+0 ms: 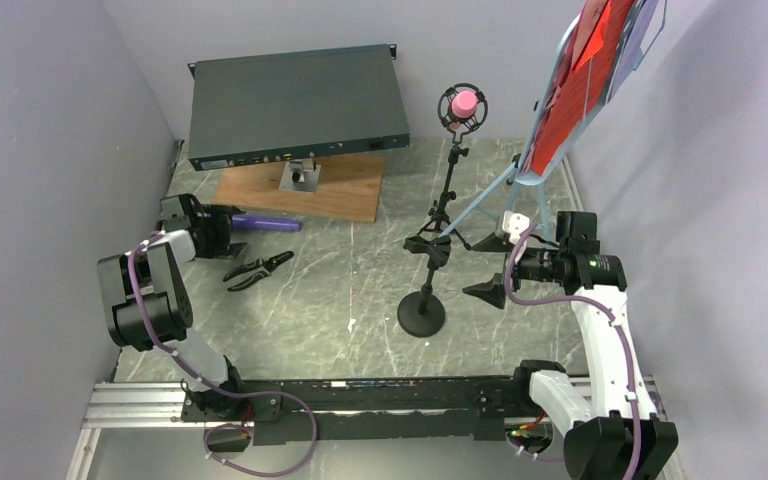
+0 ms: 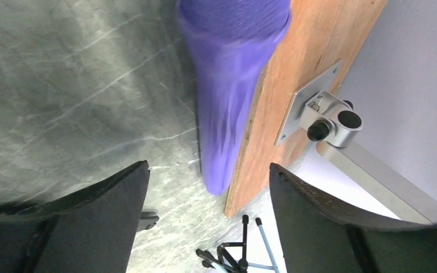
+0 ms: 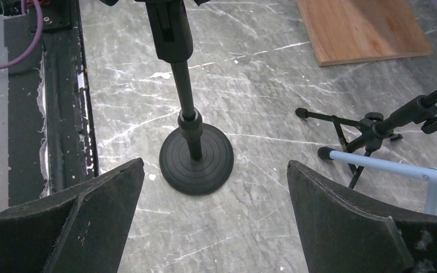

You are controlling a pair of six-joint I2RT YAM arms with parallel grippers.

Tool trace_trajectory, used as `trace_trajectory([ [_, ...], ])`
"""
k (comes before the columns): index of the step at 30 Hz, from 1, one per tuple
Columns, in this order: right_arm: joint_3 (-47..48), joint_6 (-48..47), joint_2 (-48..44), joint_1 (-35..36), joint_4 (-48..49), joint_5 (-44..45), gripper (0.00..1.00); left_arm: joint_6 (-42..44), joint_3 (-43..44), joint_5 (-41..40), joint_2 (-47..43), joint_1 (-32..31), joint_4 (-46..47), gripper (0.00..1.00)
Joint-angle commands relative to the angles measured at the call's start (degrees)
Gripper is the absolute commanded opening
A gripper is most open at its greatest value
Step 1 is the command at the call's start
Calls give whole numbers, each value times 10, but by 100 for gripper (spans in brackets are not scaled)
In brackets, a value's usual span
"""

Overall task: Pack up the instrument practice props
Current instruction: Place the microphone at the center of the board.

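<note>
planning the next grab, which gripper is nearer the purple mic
Left. The left gripper sits at the purple microphone; the right gripper is far off by the round-base holder.

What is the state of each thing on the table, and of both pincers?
Purple toy microphone: lying flat beside the brown wooden board, ungripped.
Pink toy microphone: seated in the upright black tripod holder.
Black round-base mic holder: upright, holding no microphone.
Light-blue perforated music stand: upright, carrying red sheets.
Left pincer: open.
Right pincer: open.
</note>
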Motion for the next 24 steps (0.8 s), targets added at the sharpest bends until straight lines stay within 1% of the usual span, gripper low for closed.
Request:
trace_trajectory([
  [1,-5,-18,-1,2,0,-7,99,16,26,19,-14,4,-32,84],
  [9,-6,-20,-2,2,-1,-6,99,34,18,5,-47,7,-56,85],
  [19,-5,-21,-5,2,-1,-5,99,36,12,15,-57,8,-62,84],
  [24,-7,-21,-5,2,-1,-4,99,50,-13,33,-88,8,-62,83],
])
